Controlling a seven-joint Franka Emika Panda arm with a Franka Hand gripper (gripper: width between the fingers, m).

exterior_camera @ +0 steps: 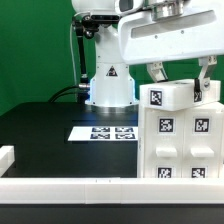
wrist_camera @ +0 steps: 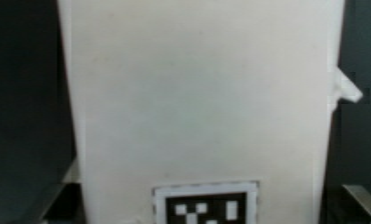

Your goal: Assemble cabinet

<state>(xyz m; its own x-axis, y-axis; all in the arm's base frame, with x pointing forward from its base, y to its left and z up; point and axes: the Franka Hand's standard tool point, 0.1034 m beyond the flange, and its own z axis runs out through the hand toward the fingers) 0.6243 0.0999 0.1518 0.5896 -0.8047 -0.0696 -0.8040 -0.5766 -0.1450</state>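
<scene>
The cabinet [exterior_camera: 180, 135] is a large white boxy body with small white tagged blocks on its face, standing at the exterior view's right. My gripper [exterior_camera: 178, 86] comes down over its top block, with one finger [exterior_camera: 155, 74] on each side. In the wrist view the white body [wrist_camera: 191, 95] fills the picture, with one square tag [wrist_camera: 208, 205] low on it. The dark fingertips [wrist_camera: 57, 198] sit against its two sides, so the gripper [wrist_camera: 207, 200] looks shut on the cabinet.
The marker board [exterior_camera: 103, 132] lies flat on the black table to the left of the cabinet. The robot's base [exterior_camera: 110, 85] stands behind it. A white rail [exterior_camera: 60, 186] runs along the front edge, with a white end piece [exterior_camera: 5, 155] at the left.
</scene>
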